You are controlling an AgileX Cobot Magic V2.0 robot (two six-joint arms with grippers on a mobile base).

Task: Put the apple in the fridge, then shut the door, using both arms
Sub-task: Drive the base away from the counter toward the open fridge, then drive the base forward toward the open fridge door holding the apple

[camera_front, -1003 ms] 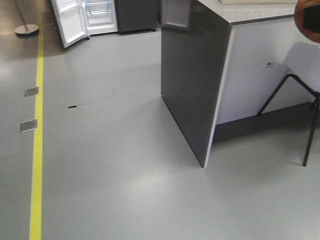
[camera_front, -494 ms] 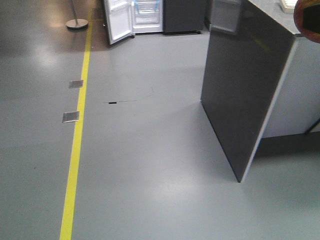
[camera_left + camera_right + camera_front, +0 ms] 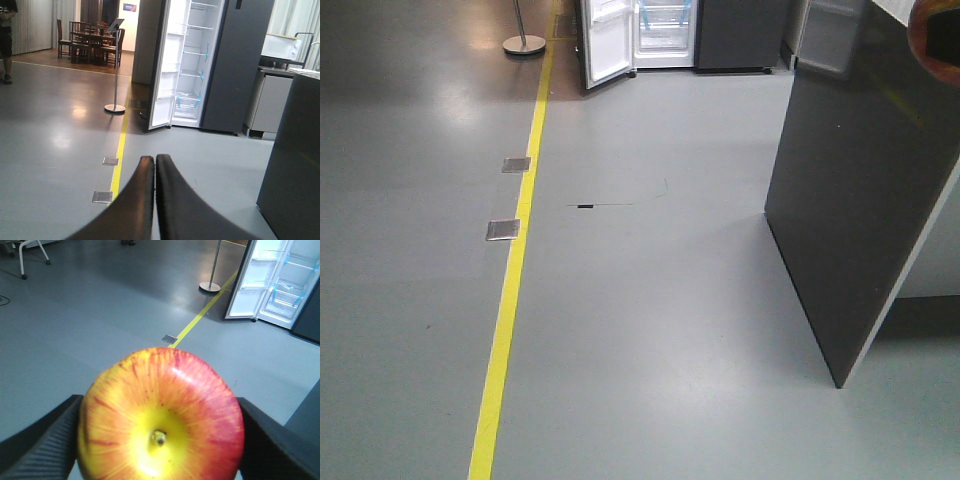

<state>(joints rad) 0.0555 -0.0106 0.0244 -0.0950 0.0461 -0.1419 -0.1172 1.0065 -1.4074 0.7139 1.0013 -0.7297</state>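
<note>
Far across the grey floor the fridge (image 3: 720, 35) stands with its door (image 3: 605, 45) swung open, white inside showing. The left wrist view shows the fridge's (image 3: 240, 65) lit shelves with blue tape and the open door (image 3: 167, 65) more closely. The red and yellow apple (image 3: 160, 415) fills the right wrist view, with my right gripper (image 3: 160, 401) shut on it and one ribbed finger pressing each side. A slice of the apple (image 3: 935, 40) shows at the front view's top right edge. My left gripper (image 3: 155, 159) is shut and holds nothing, pointing toward the fridge.
A dark grey counter cabinet (image 3: 860, 190) juts in on the right. A yellow floor line (image 3: 515, 260) runs toward the fridge, with two metal floor plates (image 3: 504, 229) beside it. A sign stand (image 3: 523, 43) is left of the door. A person (image 3: 6, 40) and dining furniture (image 3: 92, 42) are far off.
The front view has swung: the fridge and yellow line have slid right in frame, the cabinet has shifted toward the right edge, and the chair has left view. The apple stays at top right.
</note>
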